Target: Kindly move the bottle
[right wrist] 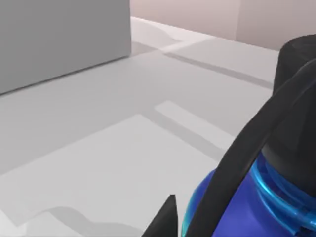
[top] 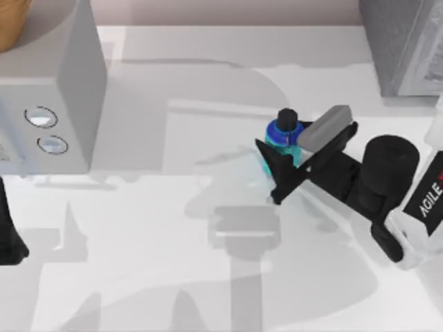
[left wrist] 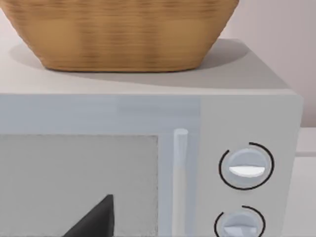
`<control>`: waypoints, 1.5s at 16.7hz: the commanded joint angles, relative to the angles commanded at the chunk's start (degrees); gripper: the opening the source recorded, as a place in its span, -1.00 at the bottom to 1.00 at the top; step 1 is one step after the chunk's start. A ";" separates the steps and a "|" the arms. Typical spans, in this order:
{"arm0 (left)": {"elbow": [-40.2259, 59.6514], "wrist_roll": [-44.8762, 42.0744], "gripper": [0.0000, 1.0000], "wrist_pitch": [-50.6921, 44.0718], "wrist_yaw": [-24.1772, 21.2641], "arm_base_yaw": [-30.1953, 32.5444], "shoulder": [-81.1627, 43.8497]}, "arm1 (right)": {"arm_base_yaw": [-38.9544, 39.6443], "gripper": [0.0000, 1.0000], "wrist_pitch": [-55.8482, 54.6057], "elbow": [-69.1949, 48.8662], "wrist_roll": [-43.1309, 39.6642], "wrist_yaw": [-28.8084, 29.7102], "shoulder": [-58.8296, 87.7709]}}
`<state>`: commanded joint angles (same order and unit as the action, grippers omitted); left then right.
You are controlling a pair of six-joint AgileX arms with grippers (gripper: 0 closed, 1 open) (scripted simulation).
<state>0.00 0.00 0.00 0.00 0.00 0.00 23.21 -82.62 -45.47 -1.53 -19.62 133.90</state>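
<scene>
White surface (top: 173, 277) is carrying everything and is lying under broad grey shadows. Microwave (top: 48, 90) is sitting at the surface's far left; in the left wrist view its door, vertical handle and two round dials (left wrist: 246, 168) are facing the camera, and a woven basket (left wrist: 123, 34) is resting on its top. A grey box (top: 405, 41) is standing at the far right corner. Right arm (top: 394, 187), black with a white AgileX-marked link, is reaching in from the right edge toward centre. Left arm (top: 8, 235) is sitting parked at the left edge; a dark tip of the left tool (left wrist: 94, 222) is showing in front of the microwave door, and I cannot tell whether that tool is wide or narrow. Right tool (top: 294, 155) is closing its black fingers (top: 280, 173) around the bottle (top: 285, 138), one on either side of the cyan body. Bottle is standing upright right of the surface's centre, black cap up; the right wrist view is showing its blue shoulder and cap pressed against a finger.
</scene>
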 joint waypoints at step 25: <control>0.00 0.00 1.00 0.00 0.00 0.00 0.00 | -46.34 -1.00 22.23 0.78 -14.92 -43.80 -8.08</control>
<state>0.00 0.00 0.00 0.00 0.00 0.00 -23.13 -60.39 -44.69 -16.45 -63.42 125.82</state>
